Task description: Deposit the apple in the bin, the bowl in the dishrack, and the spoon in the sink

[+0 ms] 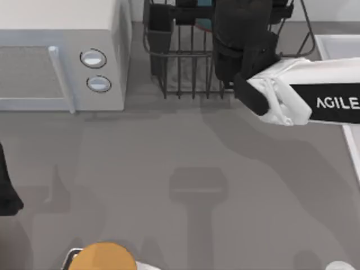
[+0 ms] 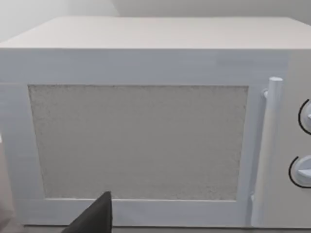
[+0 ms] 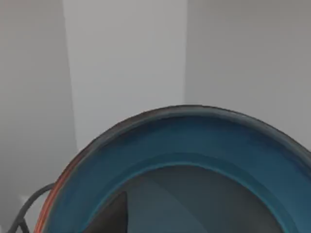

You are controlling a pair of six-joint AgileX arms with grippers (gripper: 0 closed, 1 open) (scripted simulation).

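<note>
Right wrist view looks straight into the bowl (image 3: 194, 160), its blue wall and reddish-brown rim close under the camera, with one dark finger (image 3: 114, 216) lying inside the rim; the other finger is hidden, so whether the jaws are clamped on the rim or merely resting beside it I cannot tell. A curl of black wire from the dishrack (image 3: 29, 206) shows just beside the bowl's edge, against a pale wall. From above, the right gripper (image 1: 239, 50) hangs over the dishrack (image 1: 180, 67), toward the side away from the rack's black utensil cup (image 1: 159, 31), and a sliver of the bowl's blue (image 1: 203, 23) shows among the wires next to the arm. My judgement is that the bowl step is at its very end: the bowl is at or in the dishrack, and only release and withdrawal seem left for it. The rack's other slots look bare as far as can be seen. Right of the dishrack, a pale raised edge is probably the sink (image 1: 332, 45); its inside is out of frame. Left of the dishrack stands the white microwave (image 1: 56, 56), door closed, and the left gripper (image 2: 95, 218) idles facing it, jaw state unclear. An orange-yellow round thing (image 1: 104, 257) sits at the bench (image 1: 169, 146) edge, far from the dishrack.
</note>
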